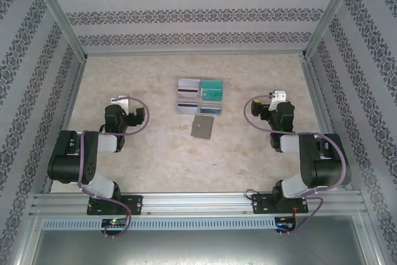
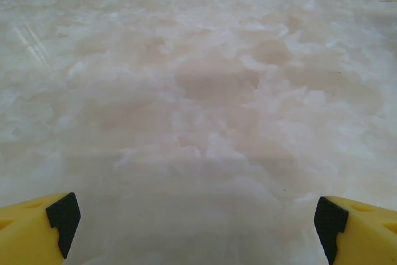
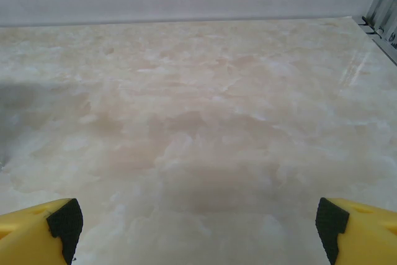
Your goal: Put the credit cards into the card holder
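Several credit cards (image 1: pixel 200 96) lie near card holder (image 1: pixel 202 127); lettering (image 1: pixel 213 94) mostly illegible.

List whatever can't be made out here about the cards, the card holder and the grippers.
Top view: credit cards too small and bunched to count or fully read.
Top view: card holder too small to tell whether it lies open or folded; pockets unseen.
Wrist views: left gripper and right gripper stand open, both cut off by the bottom edge.
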